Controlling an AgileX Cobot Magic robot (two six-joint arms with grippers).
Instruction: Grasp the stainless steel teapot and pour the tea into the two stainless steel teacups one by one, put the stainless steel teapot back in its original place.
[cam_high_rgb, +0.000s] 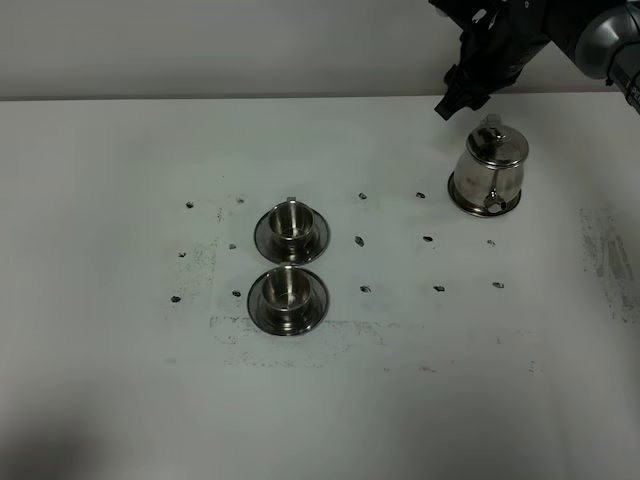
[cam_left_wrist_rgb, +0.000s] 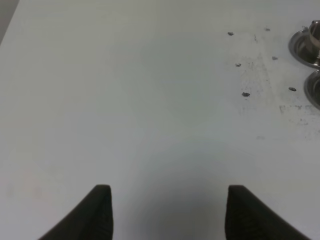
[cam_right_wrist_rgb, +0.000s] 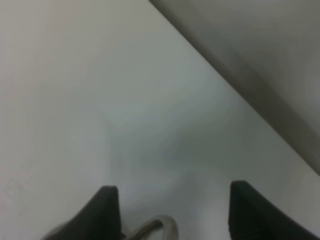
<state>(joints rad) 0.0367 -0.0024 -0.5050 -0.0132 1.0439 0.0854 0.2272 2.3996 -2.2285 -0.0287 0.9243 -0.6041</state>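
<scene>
Two cups (cam_high_rgb: 289, 224) stand on their saucers (cam_high_rgb: 263, 236) left of the table's (cam_high_rgb: 100, 400) middle in the high view, one behind the other and nearly touching. The teapot (cam_high_rgb: 488, 168) is well apart from them on the right, upright on the disc (cam_high_rgb: 458, 196), whose rim shows around its base. The right pincer (cam_high_rgb: 458, 100) hangs just behind and above the teapot, a little to its left, and does not touch it. A small projection at the pot's near side looks like the spout, so its spout-to-handle line probably runs from near to far, with the handle on the pincer's side; that is a guess. No left arm shows here, so the right one is far nearer the pot.

From the left wrist, the left pincer (cam_left_wrist_rgb: 169, 189) is spread wide over bare table with nothing between its fingers (cam_left_wrist_rgb: 100, 212). The saucers and part of one cup sit at the frame's edge, well away from it.

From the right wrist, the right pincer (cam_right_wrist_rgb: 172, 187) is likewise released, its fingers (cam_right_wrist_rgb: 107, 212) wide apart. A curved steel loop, apparently the handle (cam_right_wrist_rgb: 162, 223), lies low between them, closer to one finger, and is not clamped. I judge the grasp not yet made: the pincer needs to go down and forward so the loop sits squarely between both fingers before clenching.
</scene>
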